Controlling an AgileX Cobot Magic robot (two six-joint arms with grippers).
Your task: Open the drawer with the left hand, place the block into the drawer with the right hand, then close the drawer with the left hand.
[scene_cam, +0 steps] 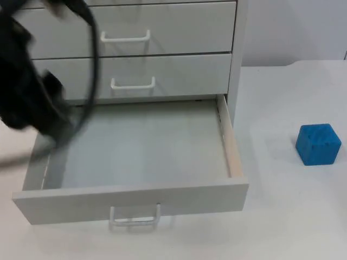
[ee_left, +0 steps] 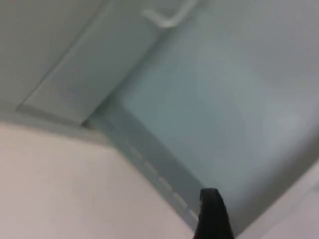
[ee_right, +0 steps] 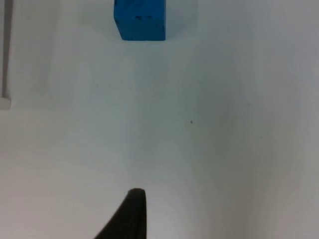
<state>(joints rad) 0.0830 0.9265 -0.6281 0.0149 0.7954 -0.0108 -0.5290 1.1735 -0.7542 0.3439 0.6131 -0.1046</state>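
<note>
**Drawer stands open, blue block waits on the table**

Taking the open bottom drawer [scene_cam: 135,146] as my landmark: its white front panel with a loop handle [scene_cam: 134,215] is nearest me, pulled well out from the cabinet [scene_cam: 162,49], and the grey floor inside holds nothing. The blue block [scene_cam: 318,143] sits on the white table [scene_cam: 282,216] well apart to the drawer's right, upright, touching nothing else.

I judge the block light and rigid, a small cube with flat, matte-looking faces, likely foam or plastic. Two opposite side faces look like the place to pinch it, squarely across the middle; it should not slip or crush.

The left gripper [ee_left: 212,219] hangs over the drawer's left side rail, near the cabinet; I cannot tell whether its fingers are parted. The right gripper [ee_right: 130,214] hovers above bare table, with the block ahead of it; its state I cannot tell either.

Farther back, two shut drawers with white handles sit above the open one, and a grey partition wall [scene_cam: 293,27] closes the room behind the cabinet.
</note>
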